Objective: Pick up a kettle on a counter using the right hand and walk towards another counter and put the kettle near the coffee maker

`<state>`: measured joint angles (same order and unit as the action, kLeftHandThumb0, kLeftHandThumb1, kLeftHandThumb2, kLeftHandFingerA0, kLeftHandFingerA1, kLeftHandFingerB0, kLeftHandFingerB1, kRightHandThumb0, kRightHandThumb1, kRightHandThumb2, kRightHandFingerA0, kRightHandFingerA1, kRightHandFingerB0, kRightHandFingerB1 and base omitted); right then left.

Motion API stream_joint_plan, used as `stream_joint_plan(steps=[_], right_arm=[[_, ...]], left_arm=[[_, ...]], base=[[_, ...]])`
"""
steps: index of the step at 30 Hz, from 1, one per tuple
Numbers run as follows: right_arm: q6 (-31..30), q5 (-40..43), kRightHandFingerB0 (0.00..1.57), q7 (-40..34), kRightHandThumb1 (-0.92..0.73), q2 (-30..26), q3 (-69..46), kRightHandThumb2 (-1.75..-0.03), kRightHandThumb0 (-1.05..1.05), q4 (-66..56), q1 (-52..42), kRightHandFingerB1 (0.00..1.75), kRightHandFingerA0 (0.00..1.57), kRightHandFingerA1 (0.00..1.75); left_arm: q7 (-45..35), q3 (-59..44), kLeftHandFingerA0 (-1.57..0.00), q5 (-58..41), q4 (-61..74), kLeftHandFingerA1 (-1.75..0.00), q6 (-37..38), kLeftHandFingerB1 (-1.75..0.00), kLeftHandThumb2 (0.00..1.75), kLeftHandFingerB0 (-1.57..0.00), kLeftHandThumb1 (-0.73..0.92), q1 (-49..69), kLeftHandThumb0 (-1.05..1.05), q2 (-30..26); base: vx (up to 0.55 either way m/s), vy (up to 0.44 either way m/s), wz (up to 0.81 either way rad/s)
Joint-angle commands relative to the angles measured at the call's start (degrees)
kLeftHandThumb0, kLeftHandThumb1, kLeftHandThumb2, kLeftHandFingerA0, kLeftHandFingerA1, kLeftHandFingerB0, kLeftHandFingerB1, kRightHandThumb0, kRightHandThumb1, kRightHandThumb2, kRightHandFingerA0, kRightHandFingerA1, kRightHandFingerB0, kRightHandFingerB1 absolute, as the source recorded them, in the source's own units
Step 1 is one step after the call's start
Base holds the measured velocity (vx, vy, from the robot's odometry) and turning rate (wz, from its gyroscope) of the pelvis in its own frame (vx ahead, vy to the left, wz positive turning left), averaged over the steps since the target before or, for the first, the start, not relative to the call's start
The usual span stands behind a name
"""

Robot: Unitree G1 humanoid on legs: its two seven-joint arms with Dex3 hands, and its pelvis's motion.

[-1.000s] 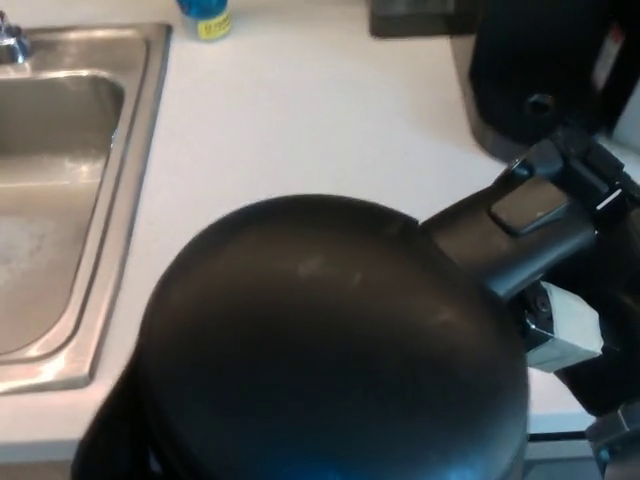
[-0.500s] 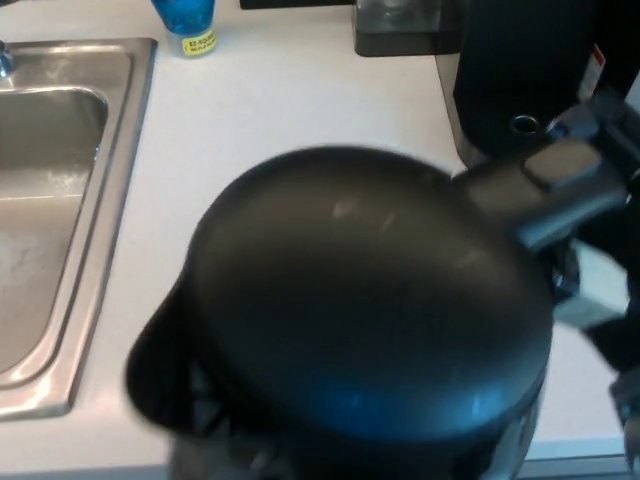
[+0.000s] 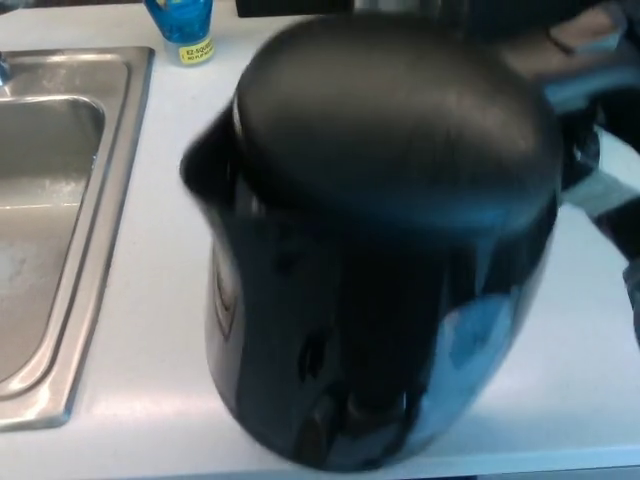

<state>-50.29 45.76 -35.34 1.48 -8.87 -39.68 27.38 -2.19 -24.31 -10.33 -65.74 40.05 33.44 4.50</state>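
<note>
Over the near edge of the white counter (image 3: 140, 300), the black kettle (image 3: 385, 250) is filling most of my view, blurred, its domed lid facing up at me and its spout pointing toward the sink side. Whether its base is touching the counter I cannot tell. Its handle (image 3: 585, 60) is reaching out toward the far right corner, and my right hand (image 3: 605, 165) is sitting there at the right edge of the view, dark and smeared; the handle is running into it, but the blur is hiding the grip, so I cannot tell how it is closing. My left hand is not showing. The steel sink (image 3: 60, 220) is lying along the counter's left side, and a blue bottle (image 3: 182, 28) is standing at the far edge just beside it.
</note>
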Motion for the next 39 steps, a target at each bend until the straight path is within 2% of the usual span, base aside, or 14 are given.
stream_joint_plan(steps=[1,3,9,10,12,16,17,19,21,22,29,30,34,39], right_arm=[[1.45,-6.34,0.77,1.14,-0.44,-2.43,-0.94,-1.45,-0.22,10.85,6.52,1.70,1.04,1.75],[1.77,-7.15,0.77,0.99,-0.45,-2.25,-1.24,-1.42,-0.23,13.28,6.89,1.69,1.04,1.75],[4.46,-11.88,0.72,3.05,-0.43,-1.82,-0.62,-1.42,-0.23,19.19,5.61,1.72,1.02,1.75],[5.59,-13.29,0.73,3.28,-0.40,-1.48,-0.52,-1.44,-0.23,21.24,4.89,1.69,1.01,1.75],[6.64,-14.49,0.73,4.06,-0.41,-1.18,-0.63,-1.43,-0.22,22.73,4.05,1.70,1.00,1.75],[8.79,-17.25,0.75,5.53,-0.41,-1.02,-0.37,-1.43,-0.21,25.51,3.29,1.68,1.01,1.75],[9.48,-18.06,0.73,5.65,-0.45,-0.94,-0.29,-1.38,-0.19,26.46,3.15,1.70,1.01,1.75],[10.68,-19.59,0.72,5.80,-0.45,-0.73,-0.21,-1.37,-0.20,28.00,2.93,1.70,1.01,1.75],[11.90,-20.84,0.72,5.84,-0.45,-0.48,-0.32,-1.37,-0.23,29.44,2.61,1.71,1.03,1.75],[12.82,-21.74,0.75,6.04,-0.40,-0.27,-0.28,-1.44,-0.24,30.19,2.35,1.72,1.03,1.75],[14.95,-24.15,0.76,6.53,-0.41,1.31,-0.21,-1.41,-0.23,30.10,1.82,1.68,1.02,1.75],[15.82,-24.59,0.76,7.08,-0.37,1.35,0.02,-1.46,-0.24,29.91,1.48,1.68,1.03,1.75],[17.51,-26.04,0.78,7.41,-0.36,2.11,0.41,-1.46,-0.25,29.47,1.13,1.66,1.03,1.75],[20.27,-28.62,0.81,8.40,-0.37,2.11,1.67,-1.45,-0.24,29.67,1.53,1.65,1.05,1.75]], left_arm=[[0.24,0.19,-1.07,-0.10,-0.45,-1.31,2.19,-1.14,1.47,-1.05,0.33,-0.21,-0.10,-0.81],[-0.12,0.06,-1.05,-0.49,-0.46,-1.31,2.10,-1.13,1.50,-1.04,0.31,-0.34,-0.06,-0.66],[0.56,0.46,-1.08,-0.23,0.31,-1.29,2.45,-1.11,1.50,-1.06,0.32,-0.02,-0.13,-0.13],[0.29,0.48,-1.11,-0.18,-0.12,-1.28,2.52,-1.11,1.45,-1.07,0.32,-0.12,-0.13,-0.50],[-1.76,-0.10,-1.10,-1.37,-0.23,-1.29,2.81,-1.11,1.48,-1.06,0.32,0.02,-0.11,-0.48],[-1.03,-0.35,-1.08,-1.18,-0.39,-1.27,2.69,-1.10,1.41,-1.05,0.35,-0.07,-0.15,-0.43],[-0.62,-0.20,-1.06,-0.81,-0.44,-1.27,2.71,-1.11,1.49,-1.04,0.30,-0.05,-0.07,-0.49],[-0.47,-0.10,-1.06,-0.58,-0.70,-1.27,2.81,-1.10,1.49,-1.04,0.30,-0.18,-0.06,-0.61],[-0.84,-0.06,-1.09,-0.56,-0.71,-1.28,3.59,-1.13,1.50,-1.06,0.33,-0.02,-0.10,-0.48],[-0.69,-0.04,-1.09,-0.51,-0.77,-1.25,3.62,-1.09,1.46,-1.05,0.34,-0.08,-0.13,-0.42],[-1.45,-0.60,-1.09,-1.46,-0.75,-1.28,3.18,-1.09,1.51,-1.04,0.30,-0.24,-0.08,0.00],[-1.26,-0.51,-1.09,-1.22,-0.87,-1.27,3.30,-1.08,1.52,-1.04,0.28,-0.24,-0.05,-0.05],[0.73,0.31,-1.08,0.23,-0.61,-1.26,3.48,-1.09,1.47,-1.05,0.32,0.06,-0.10,-0.16],[0.25,0.39,-1.11,0.14,-1.03,-1.27,4.20,-1.10,1.47,-1.06,0.27,-0.22,-0.08,-0.24]], base=[[0.00,0.000,0.00],[0.00,0.000,0.00],[0.00,0.000,0.00],[0.00,0.000,0.00],[0.00,0.000,0.00],[0.00,0.000,0.00],[0.00,0.000,0.00],[0.00,0.000,0.00],[0.00,0.000,0.00],[0.00,0.000,0.00],[0.00,0.000,0.00],[0.00,0.000,0.00],[0.00,0.000,0.00],[0.00,0.000,0.00]])
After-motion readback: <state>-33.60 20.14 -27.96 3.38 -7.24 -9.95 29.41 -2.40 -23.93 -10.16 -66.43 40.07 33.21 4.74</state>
